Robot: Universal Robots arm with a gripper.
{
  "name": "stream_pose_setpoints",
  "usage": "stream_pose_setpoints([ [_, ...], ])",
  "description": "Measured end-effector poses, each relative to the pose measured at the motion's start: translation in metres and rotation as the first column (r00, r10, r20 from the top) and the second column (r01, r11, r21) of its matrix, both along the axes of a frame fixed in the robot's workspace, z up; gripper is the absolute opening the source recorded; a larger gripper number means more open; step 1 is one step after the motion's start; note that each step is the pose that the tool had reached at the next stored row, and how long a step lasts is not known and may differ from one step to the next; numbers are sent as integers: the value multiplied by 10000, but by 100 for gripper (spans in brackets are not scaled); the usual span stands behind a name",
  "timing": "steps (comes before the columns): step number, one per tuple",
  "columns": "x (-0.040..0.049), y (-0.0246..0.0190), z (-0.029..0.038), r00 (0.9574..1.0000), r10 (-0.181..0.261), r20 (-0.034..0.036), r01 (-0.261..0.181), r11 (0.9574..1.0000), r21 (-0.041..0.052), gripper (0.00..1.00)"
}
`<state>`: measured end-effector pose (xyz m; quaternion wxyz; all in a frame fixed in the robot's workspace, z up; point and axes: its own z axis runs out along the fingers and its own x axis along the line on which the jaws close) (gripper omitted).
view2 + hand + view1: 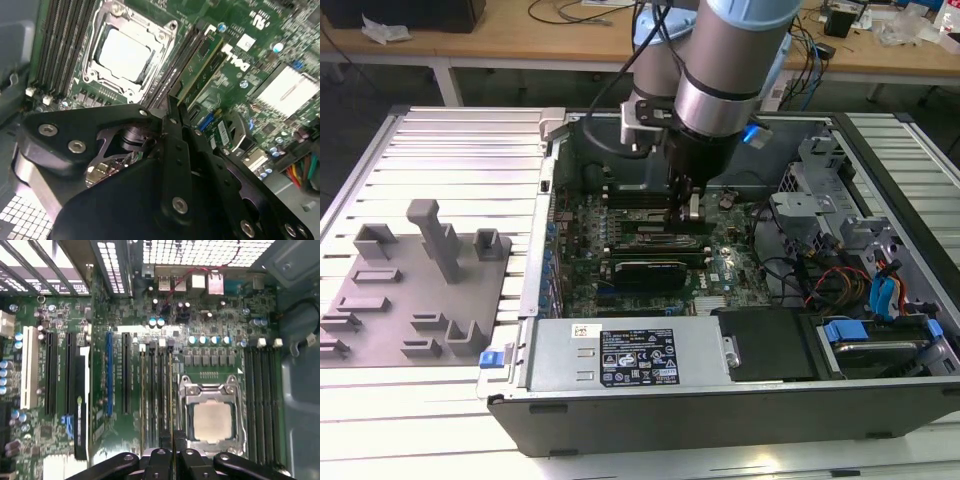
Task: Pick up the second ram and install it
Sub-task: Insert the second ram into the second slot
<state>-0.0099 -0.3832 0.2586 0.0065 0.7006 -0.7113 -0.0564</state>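
My gripper [688,208] is down inside the open computer case, over the green motherboard [720,265]. In both wrist views its black fingers [161,459] stand close together, shut on the second ram [200,62], a thin green stick held on edge. The stick [171,400] runs along the row of memory slots right beside the square metal processor socket [212,420]. I cannot tell whether it is seated. The gripper [172,107] holds the stick near its middle.
Grey moulded holder blocks [420,290] sit on the ribbed table at the exterior view's left. The power supply box [630,355] borders the board at the front. Drive cages and cable bundles [860,280] crowd the exterior view's right. More memory slots [262,400] lie beyond the socket.
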Motion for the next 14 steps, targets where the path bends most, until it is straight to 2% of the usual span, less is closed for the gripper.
stream_pose_setpoints([
  [1,-6,-9,-19,10000,0,-1,0,10000,-1,13],
  [2,-27,-16,-89,10000,1,0,-1,10000,-2,13],
  [4,-43,-16,-153,10000,-9,-1,9,9999,-138,13],
  [7,-46,-9,-178,10000,-14,-1,14,9998,-198,13],
  [14,-64,5,-245,10000,-18,0,18,9997,-263,13],
])
